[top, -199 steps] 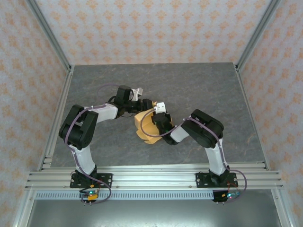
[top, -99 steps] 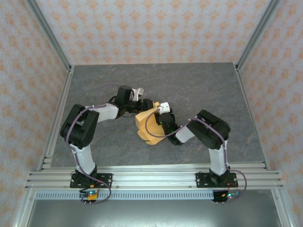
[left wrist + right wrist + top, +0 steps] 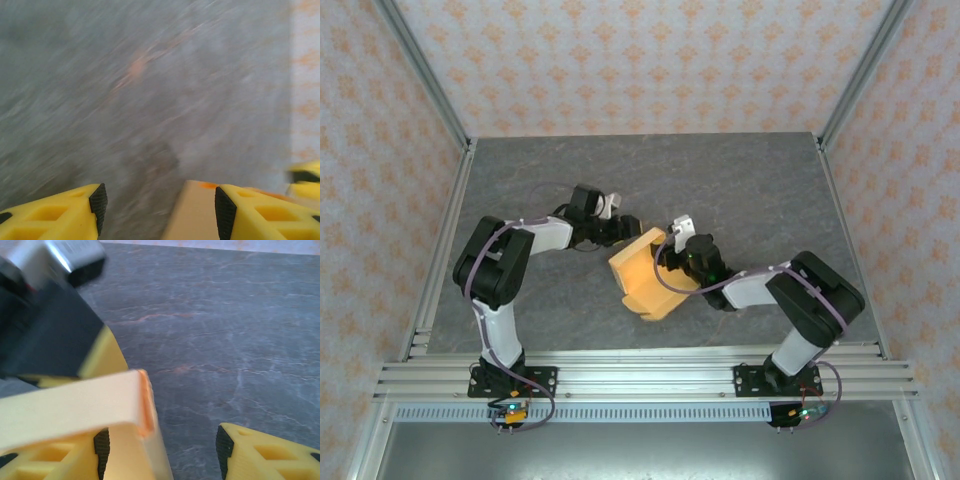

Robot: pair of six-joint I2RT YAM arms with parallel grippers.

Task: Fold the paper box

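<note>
Box (image 3: pixel 648 275), orange-tan cardboard, lies on the grey desk (image 3: pixel 750 180) a little toward 6 o'clock from the middle. It is set cornerwise, with corners at 12, 3, 6 and 9 o'clock. The two arms meet over its far half: the left fingers (image 3: pixel 70 215) are at its 11 o'clock edge and the right fingers (image 3: pixel 265 452) at its 2 o'clock edge.

From the left wrist (a blurred picture), the left fingers stand apart, yellow with black pads. A tan corner of the box pokes up between them at 6 o'clock, hard against the 5 o'clock finger. Bare desk shows between that corner and the 7 o'clock finger, so nothing is clamped.

From the right wrist, the right fingers stand wide too. A pale flap of the box, bent at an orange-edged fold, lies across the 7 o'clock finger and hides little of it. Whether the flap touches that finger I cannot tell. The 5 o'clock finger is clear of the cardboard, with desk between. The left arm (image 3: pixel 50 335), black and yellow, sits at 10 o'clock just behind the flap.
</note>
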